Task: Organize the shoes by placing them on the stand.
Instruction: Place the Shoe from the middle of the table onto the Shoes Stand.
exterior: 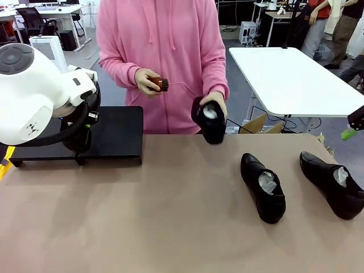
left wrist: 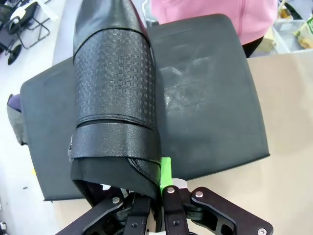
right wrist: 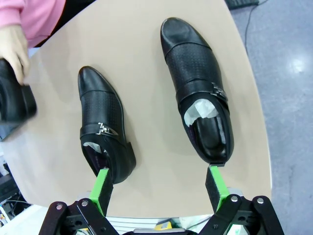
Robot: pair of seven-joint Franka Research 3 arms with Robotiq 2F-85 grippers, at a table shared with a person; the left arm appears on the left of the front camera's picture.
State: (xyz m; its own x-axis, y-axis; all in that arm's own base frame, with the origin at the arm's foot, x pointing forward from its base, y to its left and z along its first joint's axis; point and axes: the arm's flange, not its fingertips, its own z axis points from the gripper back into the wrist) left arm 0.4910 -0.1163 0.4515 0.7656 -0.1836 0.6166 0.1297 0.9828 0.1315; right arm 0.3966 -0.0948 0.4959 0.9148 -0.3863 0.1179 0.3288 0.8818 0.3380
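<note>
**Left gripper (left wrist: 157, 185) clamped on a shoe, with the stand straight ahead of it**

The left gripper is pinched tight on the heel collar of one black shoe (left wrist: 115, 88). That held shoe runs lengthwise directly away from the gripper, toe leading. The stand (left wrist: 210, 98) sits at the far left corner of the counter (exterior: 142, 216). Seen down the wrist, its flat top spreads beneath the held shoe and to both sides of it, with more bare top on the side toward the counter's middle. I cannot tell whether the sole touches the stand or hangs just above it. To my eye the coming move is a lowering and a letting go rather than a reach, since the shoe's long axis crosses the stand from front to back.

The right gripper (right wrist: 159, 188) hangs with its jaws wide apart above two more shoes. The outer shoe (right wrist: 195, 78) lies by the counter's right edge and the inner shoe (right wrist: 103, 122) just beside it. Both have their heels toward that gripper and are well apart from the left arm.

Across the counter, the person's hand (exterior: 216, 103) holds the fourth shoe (exterior: 211, 128); their other hand holds a small brown brush (exterior: 159, 84).
</note>
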